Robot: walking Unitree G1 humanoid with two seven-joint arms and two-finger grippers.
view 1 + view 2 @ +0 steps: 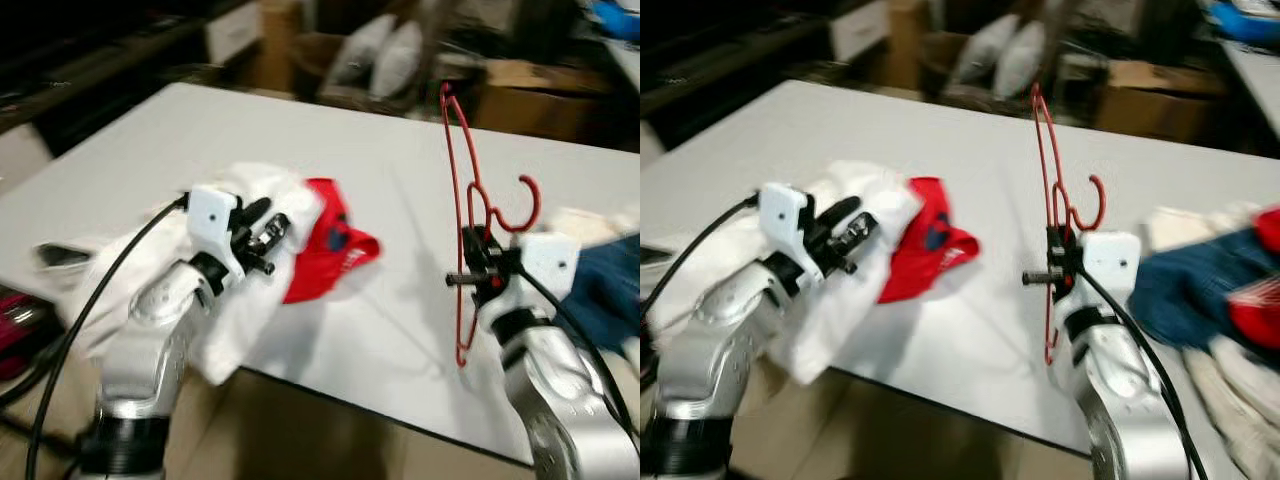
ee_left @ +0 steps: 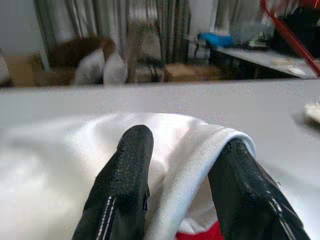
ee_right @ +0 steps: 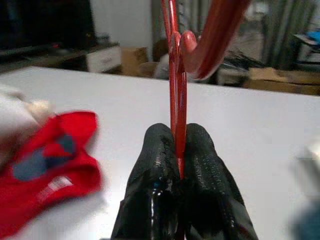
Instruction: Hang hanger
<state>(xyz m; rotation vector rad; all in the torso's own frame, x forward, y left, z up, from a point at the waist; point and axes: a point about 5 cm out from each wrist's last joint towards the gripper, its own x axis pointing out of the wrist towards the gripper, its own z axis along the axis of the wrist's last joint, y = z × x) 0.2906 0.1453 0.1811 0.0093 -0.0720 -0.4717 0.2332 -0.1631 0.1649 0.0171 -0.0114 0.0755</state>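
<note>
A red wire hanger (image 1: 467,210) stands upright above the white table (image 1: 400,170), its hook curling to the right. My right gripper (image 1: 478,262) is shut on the hanger's wire just below the hook; in the right wrist view the two fingers (image 3: 200,155) pinch the red wire (image 3: 176,100). A white and red garment (image 1: 300,240) lies crumpled on the table at the left. My left gripper (image 1: 252,232) stands open at the garment's white edge, with the white cloth (image 2: 185,145) bunched between its fingers (image 2: 130,170).
A pile of blue and white clothes (image 1: 1210,290) lies on the table at the right. Cardboard boxes (image 1: 530,95) and pale cushions (image 1: 385,55) stand beyond the table's far edge. A black cable (image 1: 80,320) runs along my left arm.
</note>
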